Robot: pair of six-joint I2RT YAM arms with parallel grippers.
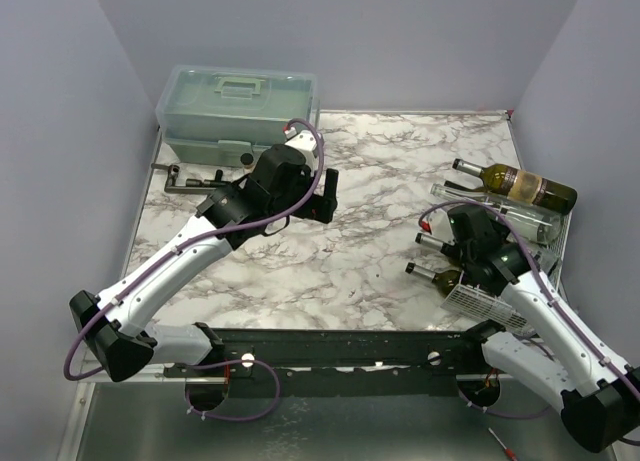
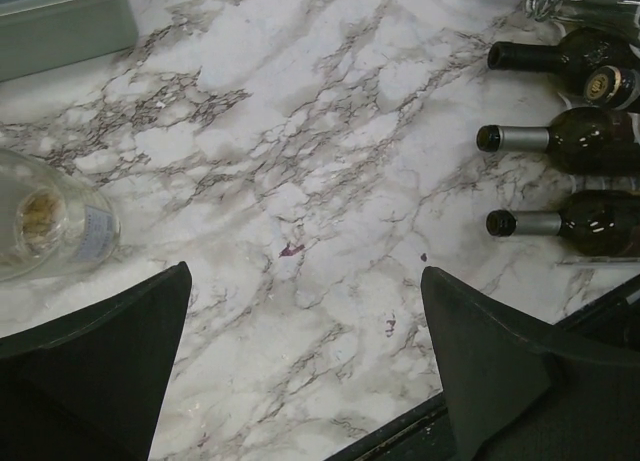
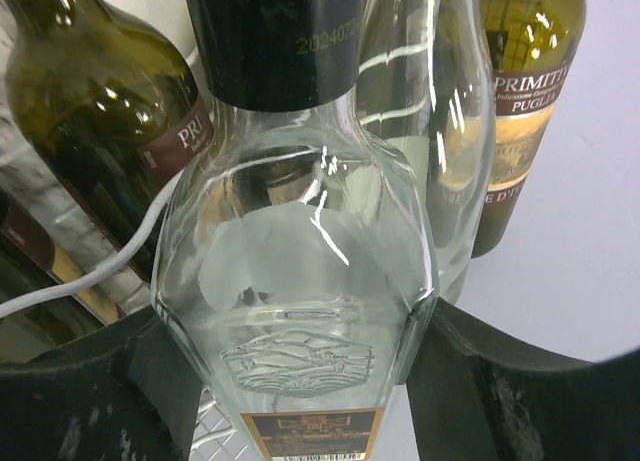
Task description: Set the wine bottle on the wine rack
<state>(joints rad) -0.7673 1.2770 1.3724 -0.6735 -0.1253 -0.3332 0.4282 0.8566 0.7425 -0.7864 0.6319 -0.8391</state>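
Note:
A clear glass wine bottle (image 3: 290, 281) with a black capsule fills the right wrist view. My right gripper (image 3: 295, 381) is shut on its shoulder, with a dark finger (image 3: 90, 391) pressed against each side. From above, that gripper (image 1: 478, 243) sits over the white wire wine rack (image 1: 485, 303) at the right edge, and the held bottle's dark neck (image 1: 432, 240) is hidden under the gripper. Rack wires and grid show under and beside the bottle. My left gripper (image 1: 327, 196) hangs open over the middle of the marble top, and nothing lies between its fingers (image 2: 510, 371).
More bottles lie on the rack: a green labelled one (image 1: 520, 185), a clear one (image 1: 500, 213) and dark ones (image 2: 565, 139) (image 2: 575, 222). A grey-green plastic toolbox (image 1: 240, 106) stands at the back left. A clear glass bottle (image 2: 50, 226) lies left of the left gripper.

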